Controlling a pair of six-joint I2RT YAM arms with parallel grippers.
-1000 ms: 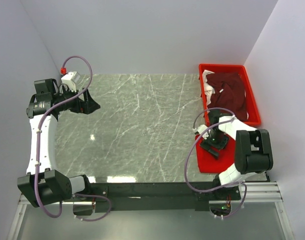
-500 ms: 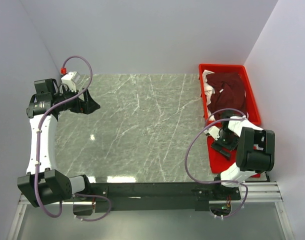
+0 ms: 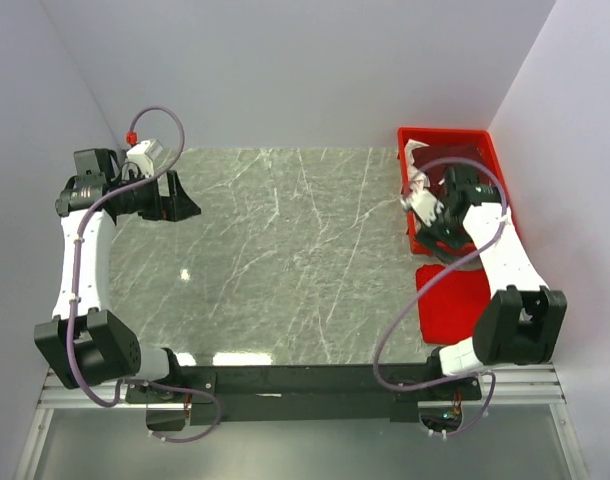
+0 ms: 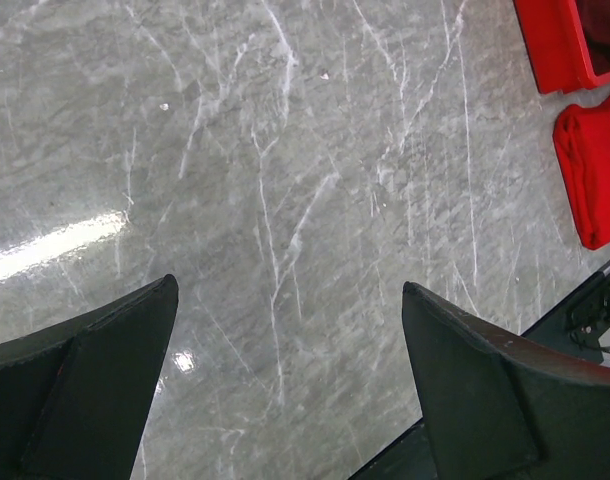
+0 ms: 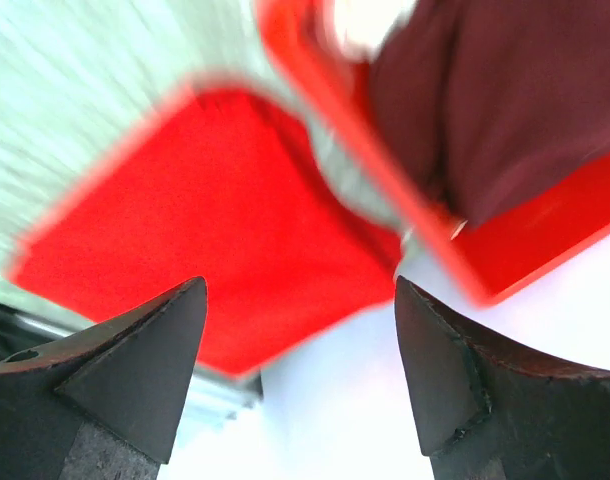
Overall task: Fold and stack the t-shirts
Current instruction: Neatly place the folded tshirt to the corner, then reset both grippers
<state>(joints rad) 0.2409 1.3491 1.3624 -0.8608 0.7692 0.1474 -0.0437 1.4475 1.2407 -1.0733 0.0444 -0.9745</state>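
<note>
A bright red t-shirt (image 3: 453,300) lies folded on the table at the near right, and shows blurred in the right wrist view (image 5: 215,230) and in the left wrist view (image 4: 595,170). A dark maroon t-shirt (image 3: 432,160) and white fabric (image 3: 415,150) lie in the red tray (image 3: 440,132); the right arm hides part of them. My right gripper (image 3: 432,238) is open and empty (image 5: 300,282), above the tray's near end. The maroon shirt (image 5: 495,110) is beyond its fingers. My left gripper (image 3: 182,200) is open and empty (image 4: 288,287) over the marble at the far left.
The tray stands at the back right against the right wall. Its rim (image 5: 385,180) runs between the folded shirt and the maroon one. White walls close in the table on three sides. A dark rail runs along the near edge.
My right gripper has left the folded red shirt and swung back over the tray's near end. The folded shirt stays on the table. The left arm has shifted slightly.
</note>
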